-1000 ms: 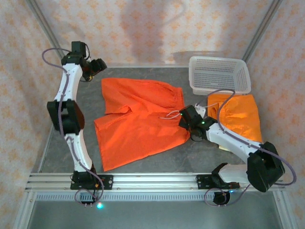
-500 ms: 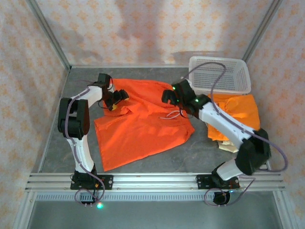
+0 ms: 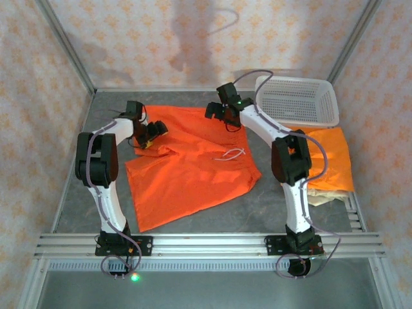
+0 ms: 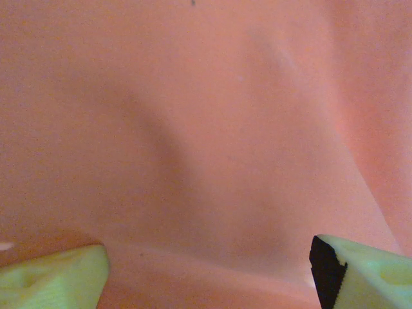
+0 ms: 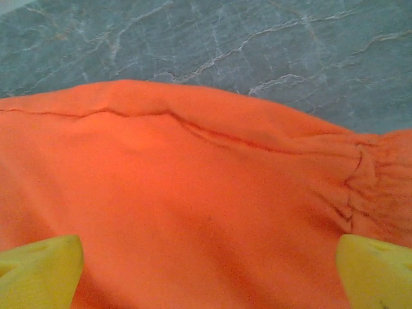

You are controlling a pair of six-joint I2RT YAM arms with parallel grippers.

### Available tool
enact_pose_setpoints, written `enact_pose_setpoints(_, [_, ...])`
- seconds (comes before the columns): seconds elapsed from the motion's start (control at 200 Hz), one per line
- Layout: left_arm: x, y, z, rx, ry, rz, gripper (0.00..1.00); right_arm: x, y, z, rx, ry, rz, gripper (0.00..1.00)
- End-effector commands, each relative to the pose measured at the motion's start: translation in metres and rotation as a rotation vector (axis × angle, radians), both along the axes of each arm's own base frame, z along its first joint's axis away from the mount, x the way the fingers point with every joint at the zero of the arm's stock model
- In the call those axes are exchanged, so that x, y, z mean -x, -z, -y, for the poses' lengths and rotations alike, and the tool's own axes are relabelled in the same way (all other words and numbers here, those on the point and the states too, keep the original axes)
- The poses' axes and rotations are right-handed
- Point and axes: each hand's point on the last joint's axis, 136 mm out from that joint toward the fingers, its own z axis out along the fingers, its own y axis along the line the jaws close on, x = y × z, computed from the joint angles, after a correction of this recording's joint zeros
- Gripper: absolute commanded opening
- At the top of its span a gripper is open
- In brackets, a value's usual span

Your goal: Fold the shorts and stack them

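A bright orange pair of shorts (image 3: 187,167) lies spread flat mid-table, its white drawstring (image 3: 230,154) on top. My left gripper (image 3: 152,131) is low over the shorts' far-left corner. In the left wrist view it (image 4: 209,273) is open, with orange cloth (image 4: 206,129) close beneath the wide-apart fingers. My right gripper (image 3: 222,113) hovers at the shorts' far edge. In the right wrist view it (image 5: 209,273) is open above the cloth's hem (image 5: 193,161). Another orange pair (image 3: 329,158) lies folded at the right, on top of a beige pair (image 3: 322,195).
A white perforated basket (image 3: 297,100) stands at the back right, just beyond the folded pile. Bare grey marbled table (image 3: 270,206) runs along the near side and past the shorts' far edge (image 5: 257,45). Patterned walls enclose the table.
My right arm has swung from the near right across to the shorts' far edge. My left arm has dropped from the far-left corner onto the shorts' far-left corner, rumpling it slightly.
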Motion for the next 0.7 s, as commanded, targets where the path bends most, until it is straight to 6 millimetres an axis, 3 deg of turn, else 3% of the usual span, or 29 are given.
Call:
enact_pose_setpoints(0.0, [0.010, 0.004, -0.019, -0.078, 0.003, -0.033, 0.84, -0.006, 0.022, -0.004, 0.004, -0.006, -0.077, 1.00])
enact_pose_setpoints(0.275, [0.004, -0.002, -0.020, -0.098, 0.029, -0.022, 0.84, -0.033, 0.076, 0.000, 0.005, 0.055, -0.162, 1.00])
enact_pose_setpoints(0.535, [-0.028, -0.001, -0.024, -0.115, 0.039, 0.003, 0.84, -0.046, 0.100, 0.060, 0.080, 0.263, -0.203, 1.00])
enact_pose_setpoints(0.696, [-0.054, -0.002, -0.026, -0.122, 0.051, 0.025, 0.84, -0.047, 0.097, 0.077, 0.113, 0.313, -0.194, 1.00])
